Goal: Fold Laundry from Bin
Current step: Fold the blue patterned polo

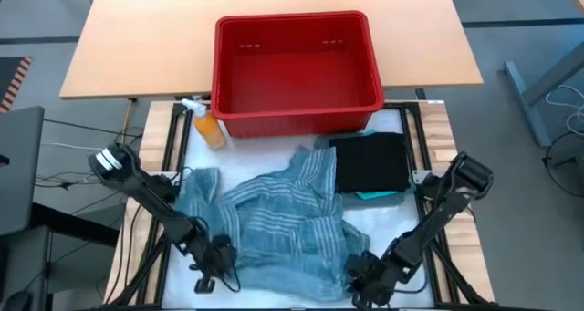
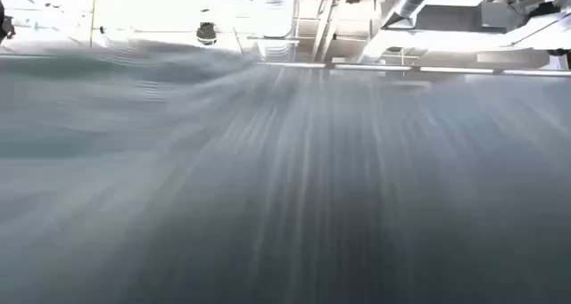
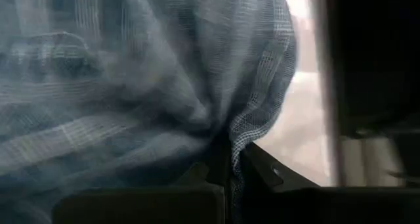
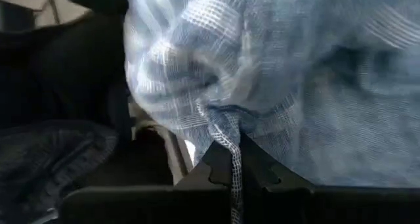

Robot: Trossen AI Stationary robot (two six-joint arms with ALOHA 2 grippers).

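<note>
A blue-grey checked garment (image 1: 274,220) of the laundry lies rumpled across the white table top, and its blurred cloth (image 2: 285,179) fills the low view. My left gripper (image 1: 219,273) is shut on it at its near left end, and my right gripper (image 1: 363,284) is shut on it at its near right end. A folded black garment (image 1: 370,160) lies at the far right on a turquoise one (image 1: 376,196). The red bin (image 1: 297,110) stands behind the garments, and its inside shows bare. My left gripper pinches a gathered bunch of the garment's cloth (image 3: 231,140) between its two fingers, slanting down from the near left. Folds fan out taut from the pinch; how many layers it has I cannot tell. The rest of the garment lies on the table. My right gripper pinches a bunched edge of the garment (image 4: 228,144) between its two fingers, slanting down from the near right. A narrow strip of the cloth (image 4: 235,191) runs back between the fingers. The cloth spreads from the pinch in folds toward the table.
An orange spray bottle (image 1: 210,129) stands by the bin's near left corner. The bin rests half on a wooden desk (image 1: 137,46) behind the white table. Dark frame rails (image 1: 412,138) run along the table's sides.
</note>
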